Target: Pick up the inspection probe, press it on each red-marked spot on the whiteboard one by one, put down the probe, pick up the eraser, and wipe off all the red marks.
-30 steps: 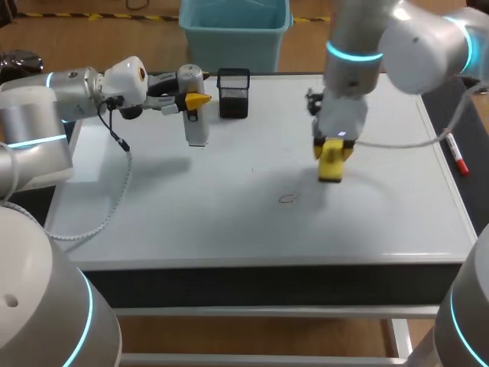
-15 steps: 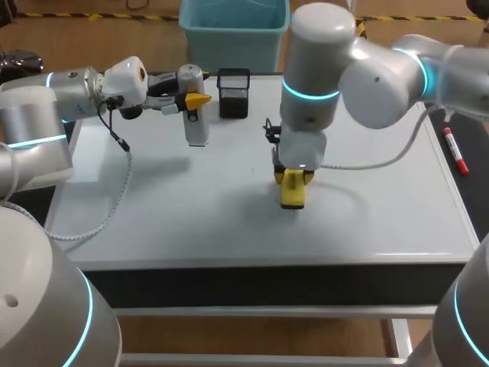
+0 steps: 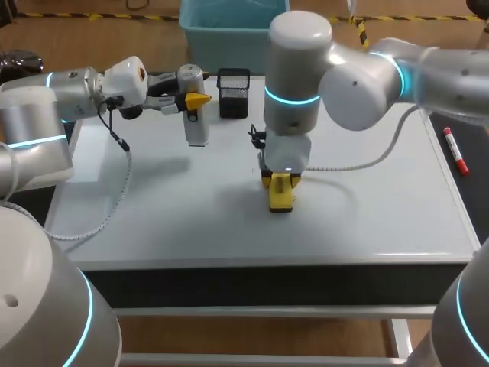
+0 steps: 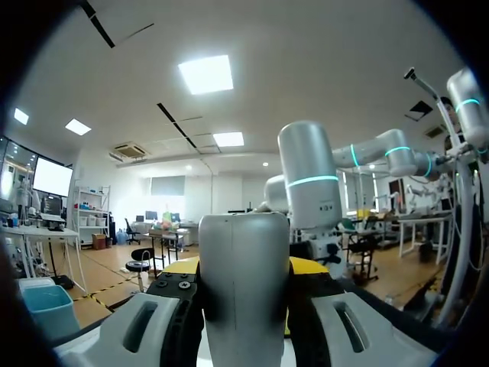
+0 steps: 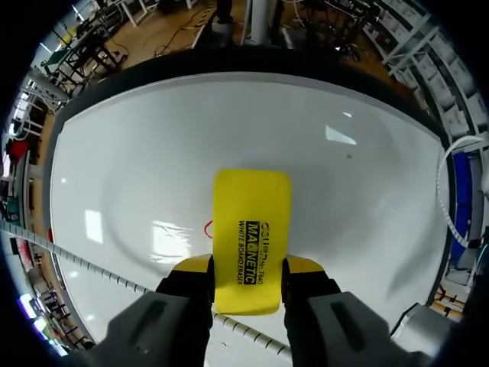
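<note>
Right pincer [image 5: 248, 265] is clenched on the eraser [image 5: 250, 229], one finger on each long side. It's gripped at the rear end, so most of the block sticks out ahead of the fingertips. That fits a wipe: the free length lies flat on the whiteboard [image 5: 153, 138] and the fingers stay clear of the surface.

Eraser is a bright yellow rectangular block with rounded corners and black print on its back. The wiping face is down, out of sight.

A red mark [image 5: 207, 227] peeks out at the eraser's long edge, just ahead of one finger. Most of it is under the block, so I can't tell its shape or how much is left. My read: we're in the wiping step, with the eraser sitting right on that mark. No other red shows on the board around the pincer.

Well out to the side of the right pincer, a marker pen [image 3: 456, 154] with a red cap lies at the board's edge, not in play.

Farther out, the left pincer [image 3: 195, 100] is clamped on the probe [image 3: 196, 126], a pale grey cylinder held upright, well apart from the eraser. Parked there it's out of the wipe path, though the task says to put it down.

Just beside the probe, on the side away from the left arm, is a black mesh cup [image 3: 233, 93].
</note>
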